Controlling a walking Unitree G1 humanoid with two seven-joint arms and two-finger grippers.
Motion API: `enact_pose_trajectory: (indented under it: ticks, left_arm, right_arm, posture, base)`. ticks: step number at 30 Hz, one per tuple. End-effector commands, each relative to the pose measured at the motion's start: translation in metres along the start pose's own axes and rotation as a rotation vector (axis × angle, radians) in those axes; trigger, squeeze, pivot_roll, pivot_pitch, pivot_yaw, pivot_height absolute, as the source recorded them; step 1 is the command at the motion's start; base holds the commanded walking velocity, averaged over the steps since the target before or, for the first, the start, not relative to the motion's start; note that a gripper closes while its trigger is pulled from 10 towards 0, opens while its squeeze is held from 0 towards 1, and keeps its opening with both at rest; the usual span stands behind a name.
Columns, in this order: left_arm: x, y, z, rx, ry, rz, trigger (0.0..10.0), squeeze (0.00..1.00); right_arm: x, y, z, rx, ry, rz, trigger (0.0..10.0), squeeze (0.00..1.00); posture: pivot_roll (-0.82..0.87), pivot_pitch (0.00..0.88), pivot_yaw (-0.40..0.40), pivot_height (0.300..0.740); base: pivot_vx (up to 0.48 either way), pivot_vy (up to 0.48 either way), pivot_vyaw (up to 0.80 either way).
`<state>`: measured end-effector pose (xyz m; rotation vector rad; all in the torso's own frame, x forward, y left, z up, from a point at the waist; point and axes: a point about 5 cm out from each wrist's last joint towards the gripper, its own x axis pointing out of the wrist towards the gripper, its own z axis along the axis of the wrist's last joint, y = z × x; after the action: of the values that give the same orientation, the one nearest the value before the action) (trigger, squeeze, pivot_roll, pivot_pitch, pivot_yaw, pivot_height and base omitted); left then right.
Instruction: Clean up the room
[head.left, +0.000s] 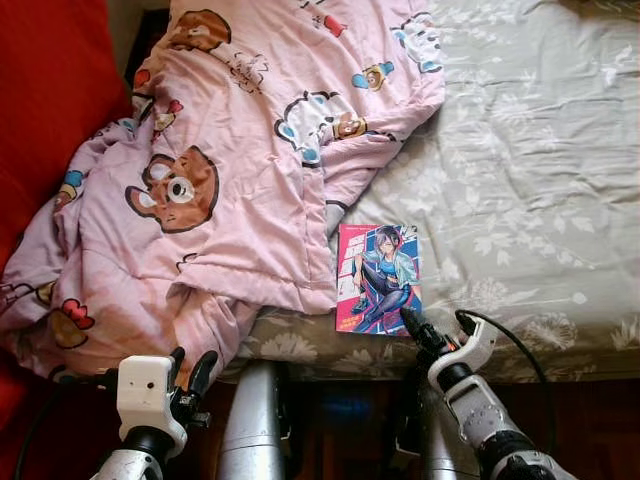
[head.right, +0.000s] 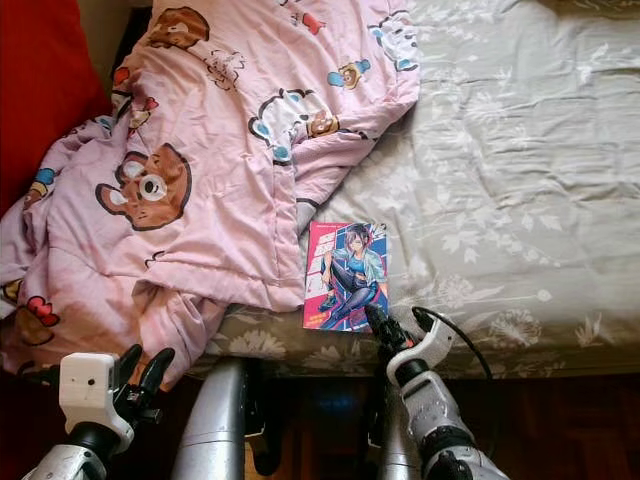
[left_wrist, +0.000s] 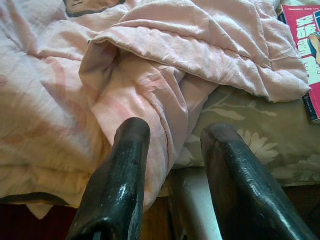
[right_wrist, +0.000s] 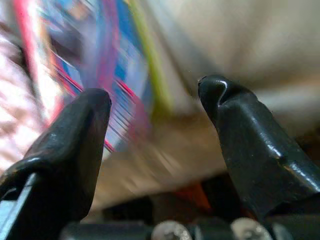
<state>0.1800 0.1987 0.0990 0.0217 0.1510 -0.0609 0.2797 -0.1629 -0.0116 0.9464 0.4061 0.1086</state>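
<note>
Bed (head.left: 540, 150): one, grey floral sheet, bearing everything else.
Quilt (head.left: 230, 170): one rumpled pink cartoon-bear cotton quilt, covering the bed's left half.
Book (head.left: 378, 277): one glossy pink-and-blue comic-cover paperback, flat near the bed's front edge, long axis running away from the robot.
Right gripper (head.left: 412, 322): nearer arm; jaws apart, tips at the book's near edge, book straight ahead.
Left gripper (head.left: 190, 372): jaws apart, facing the quilt's hanging fold.

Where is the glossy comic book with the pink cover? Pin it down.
The glossy pink-covered comic book lies flat on the grey floral bedsheet near the bed's front edge, beside the pink cartoon-bear quilt, just ahead of the right gripper.
</note>
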Motion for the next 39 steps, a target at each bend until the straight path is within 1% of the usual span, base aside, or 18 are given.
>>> enact_pose_trajectory:
  ticks: [1,6,12,14,15,17,18,20,22,23,26,29,31,32,35,37,38,39]
  left_arm:
    - [-0.006,0.0,-0.004,0.002,0.036,-0.003,10.0,0.0]
    - [-0.011,0.001,-0.006,0.003,0.049,-0.003,10.0,0.0]
    - [-0.012,0.0,-0.006,0.0,0.057,-0.001,10.0,0.0]
    - [-0.008,0.0,-0.008,-0.001,0.057,0.002,10.0,0.0]
    - [-0.007,0.0,-0.009,-0.001,0.056,0.004,10.0,0.0]
    - [-0.006,0.001,-0.009,-0.001,0.056,0.005,10.0,0.0]
    - [-0.003,0.001,-0.01,0.001,0.052,0.007,10.0,0.0]
    - [0.0,0.003,-0.009,0.002,0.046,0.01,10.0,0.0]
    - [0.004,0.005,-0.01,0.005,0.042,0.011,10.0,0.0]
    - [0.005,0.005,-0.01,0.007,0.041,0.011,10.0,0.0]
    - [0.012,0.008,-0.012,0.012,0.036,0.009,10.0,0.0]
    - [0.015,0.007,-0.013,0.011,0.032,0.005,10.0,0.0]
    - [0.019,0.004,-0.011,0.009,0.021,-0.001,10.0,0.0]
    - [0.019,0.004,-0.011,0.009,0.02,-0.001,10.0,0.0]
    - [0.02,0.003,-0.011,0.007,0.018,-0.004,10.0,0.0]
    - [0.022,0.002,-0.012,0.006,0.016,-0.011,10.0,0.0]
    - [0.022,0.002,-0.012,0.006,0.016,-0.011,10.0,0.0]
    - [0.022,0.002,-0.013,0.007,0.014,-0.011,10.0,0.0]
  right_arm:
    - [-0.012,-0.014,-0.021,0.06,0.064,-0.066,10.0,0.0]
    - [-0.013,-0.014,-0.024,0.076,0.068,-0.056,10.0,0.0]
    - [-0.007,-0.008,-0.017,0.063,0.044,-0.051,10.0,0.0]
    - [-0.003,-0.004,-0.005,0.071,-0.039,-0.03,10.0,0.0]
    - [-0.003,-0.005,0.001,0.05,-0.081,-0.044,10.0,0.0]
    - [-0.004,-0.006,0.005,0.016,-0.107,-0.065,10.0,0.0]
    - [-0.006,-0.01,0.015,-0.06,-0.178,-0.124,10.0,0.0]
    - [-0.01,-0.012,0.027,-0.193,-0.254,-0.199,10.0,0.0]
    - [-0.012,-0.004,0.033,-0.319,-0.335,-0.194,10.0,0.0]
    - [-0.013,-0.002,0.033,-0.336,-0.359,-0.188,10.0,0.0]
    - [-0.026,-0.004,0.025,-0.325,-0.416,-0.231,10.0,0.0]
    - [-0.031,-0.004,0.015,-0.323,-0.409,-0.228,10.0,0.0]
    - [-0.031,0.007,0.006,-0.367,-0.39,-0.14,10.0,0.0]
    - [-0.031,0.008,0.005,-0.374,-0.391,-0.134,10.0,0.0]
    - [-0.027,0.012,0.008,-0.353,-0.396,-0.119,10.0,0.0]
    - [-0.014,0.022,0.021,-0.355,-0.404,-0.099,10.0,0.0]
    - [-0.014,0.022,0.021,-0.355,-0.404,-0.099,10.0,0.0]
    - [-0.006,0.029,0.029,-0.356,-0.404,-0.085,10.0,0.0]
  posture:
    - [0.28,0.404,0.09,0.596]
    - [0.28,0.411,0.095,0.596]
    - [0.28,0.411,0.087,0.596]
    - [0.26,0.395,0.078,0.596]
    - [0.26,0.391,0.075,0.596]
    - [0.26,0.388,0.074,0.596]
    - [0.25,0.375,0.072,0.596]
    - [0.24,0.367,0.07,0.596]
    - [0.22,0.346,0.064,0.596]
    - [0.22,0.342,0.063,0.596]
    - [0.2,0.308,0.055,0.596]
    - [0.2,0.3,0.056,0.596]
    - [0.19,0.292,0.058,0.596]
    - [0.19,0.292,0.058,0.596]
    - [0.19,0.29,0.062,0.596]
    - [0.18,0.286,0.062,0.596]
    - [0.18,0.286,0.062,0.596]
    - [0.19,0.285,0.055,0.596]
  base:
    - [0.0,0.0,0.0]
    - [0.0,0.0,0.0]
    - [0.0,0.0,0.0]
    - [0.0,0.0,0.0]
    - [0.0,0.0,0.0]
    - [0.0,0.0,0.0]
    - [0.0,0.0,0.0]
    - [0.0,0.0,0.0]
    - [0.0,0.0,0.0]
    - [0.0,0.0,0.0]
    - [0.0,0.0,0.0]
    - [0.0,0.0,0.0]
    - [0.0,0.0,0.0]
    - [0.0,0.0,0.0]
    - [0.0,0.0,0.0]
    - [0.0,0.0,0.0]
    - [0.0,0.0,0.0]
    - [0.0,0.0,0.0]
